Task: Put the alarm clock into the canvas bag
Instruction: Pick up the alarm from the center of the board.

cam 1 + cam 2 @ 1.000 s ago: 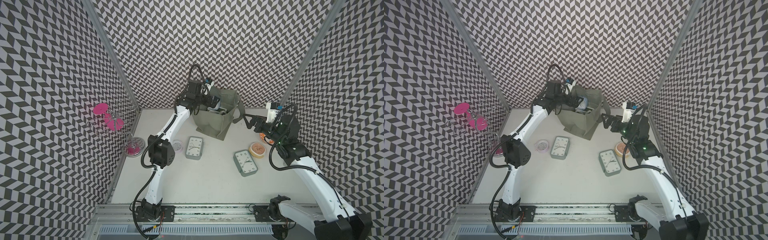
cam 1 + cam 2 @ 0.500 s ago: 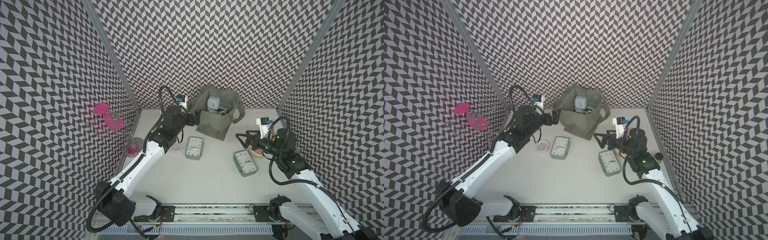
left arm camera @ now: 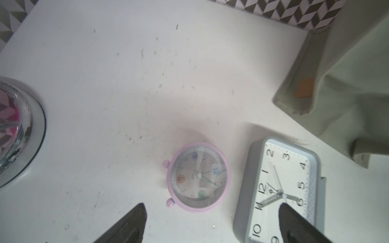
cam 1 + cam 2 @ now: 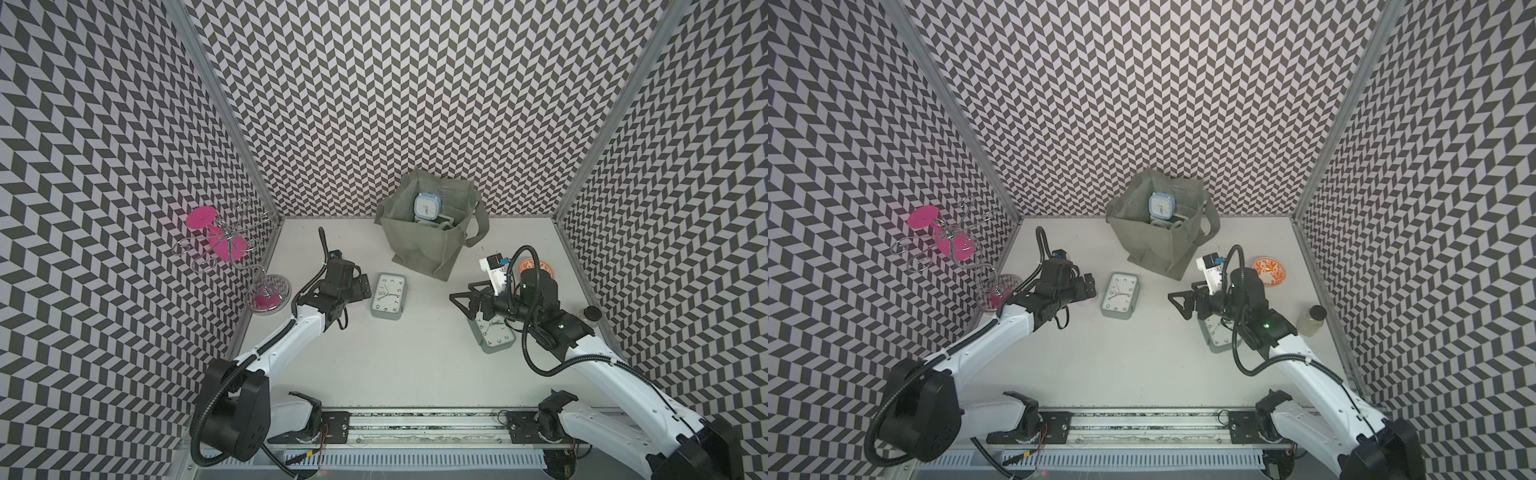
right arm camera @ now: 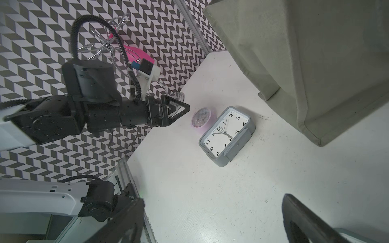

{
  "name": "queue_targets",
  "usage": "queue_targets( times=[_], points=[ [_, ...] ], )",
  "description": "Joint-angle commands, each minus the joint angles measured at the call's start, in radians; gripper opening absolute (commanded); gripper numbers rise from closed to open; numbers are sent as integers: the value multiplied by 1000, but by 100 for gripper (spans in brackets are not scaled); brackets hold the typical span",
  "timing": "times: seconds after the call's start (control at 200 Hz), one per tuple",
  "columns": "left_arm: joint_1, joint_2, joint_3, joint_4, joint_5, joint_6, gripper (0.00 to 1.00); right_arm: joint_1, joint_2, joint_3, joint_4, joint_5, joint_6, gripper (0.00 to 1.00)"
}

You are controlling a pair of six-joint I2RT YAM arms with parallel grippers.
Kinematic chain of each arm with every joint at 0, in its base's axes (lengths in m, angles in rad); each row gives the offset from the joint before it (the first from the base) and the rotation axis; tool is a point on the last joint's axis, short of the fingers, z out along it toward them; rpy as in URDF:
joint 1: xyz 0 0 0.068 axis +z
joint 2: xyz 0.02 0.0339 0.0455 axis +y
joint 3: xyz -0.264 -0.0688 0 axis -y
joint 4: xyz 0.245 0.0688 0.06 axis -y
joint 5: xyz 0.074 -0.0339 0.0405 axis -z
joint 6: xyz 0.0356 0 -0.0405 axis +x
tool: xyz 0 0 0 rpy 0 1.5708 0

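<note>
Plainly, the left gripper (image 3: 212, 210) hung wide open and empty over the pink alarm clock (image 3: 199, 177), just beside a grey clock (image 4: 388, 296). It would do best to centre on the pink case before closing. Behind stood the canvas bag (image 4: 419, 245) with a blue clock (image 4: 427, 206) inside. The right gripper (image 4: 465, 305), spread wide, held nothing.

White desk (image 4: 415, 365), scuffed. On it: canvas bag (image 4: 419, 249) upright at back centre, grey rectangular clock (image 4: 388, 296) face-up in front, pink round clock (image 3: 199, 176) just beside it. Second grey clock (image 4: 496, 334) further right. Orange patterned bowl (image 4: 1268, 272) and jar (image 4: 1312, 321) near the right edge, wire stand (image 4: 268, 293) at the left edge.
</note>
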Motion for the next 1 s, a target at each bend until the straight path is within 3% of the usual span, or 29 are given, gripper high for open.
queue_targets(
  times=[0.0, 0.15, 0.431, 0.656, 0.991],
  points=[
    [15, 57, 17, 41, 47, -26, 98, 6, 16, -9, 65, -5, -19, 99],
    [19, 153, 38, 90, 63, -35, 99, 6, 18, -5, 62, -4, -29, 99],
    [28, 260, 64, 104, -7, -34, 99, 6, 44, -14, 76, -24, -27, 99],
    [67, 302, 70, 166, 49, -25, 99, 7, 52, -8, 70, -24, -30, 99],
    [68, 355, 68, 176, 68, -1, 87, 6, 60, -4, 62, -9, -33, 99]
  ],
)
